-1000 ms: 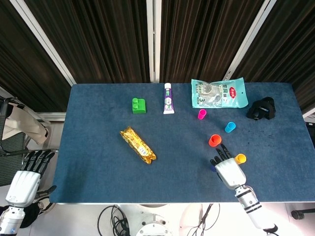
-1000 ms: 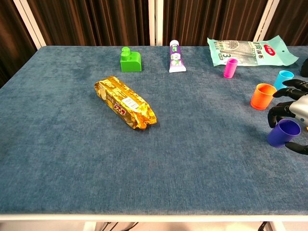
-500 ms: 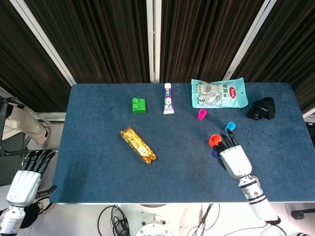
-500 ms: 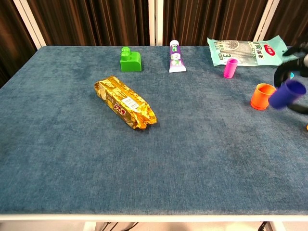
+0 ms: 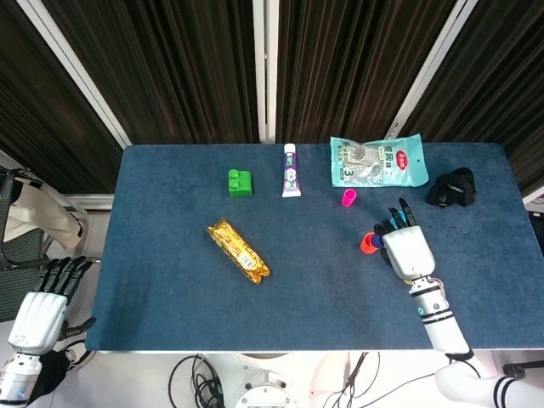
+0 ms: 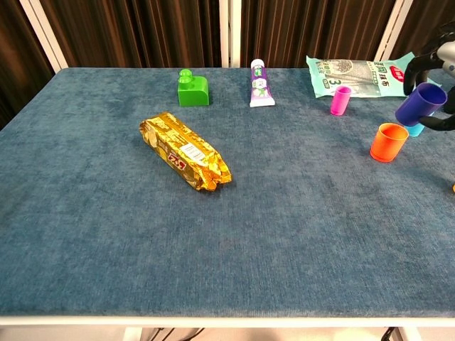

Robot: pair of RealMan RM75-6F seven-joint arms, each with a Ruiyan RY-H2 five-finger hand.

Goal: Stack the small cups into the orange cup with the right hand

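Right hand raised above the blue felt-covered table, clamped on a small dark-blue plastic cup; cup tilted, mouth facing up and to the right in the chest view. Held cup hanging just off the 1 o'clock side of the orange plastic cup, clear of its rim, not inside it. Orange cup upright on the table, mouth open and holding nothing; in the head view mostly visible at the 9 o'clock edge of the right hand. Small light-blue cup only partly visible behind the held cup in the chest view, at 2 o'clock from the orange cup. Small pink plastic cup upright at 11 o'clock from the orange cup, well apart, just below the teal printed snack pouch.

Left hand off the table at its 8 o'clock corner, fingers apart, holding nothing.

Also on the table: gold foil-wrapped snack bar near centre, green toy brick, white and purple tube, black crumpled object toward the 2 o'clock corner.
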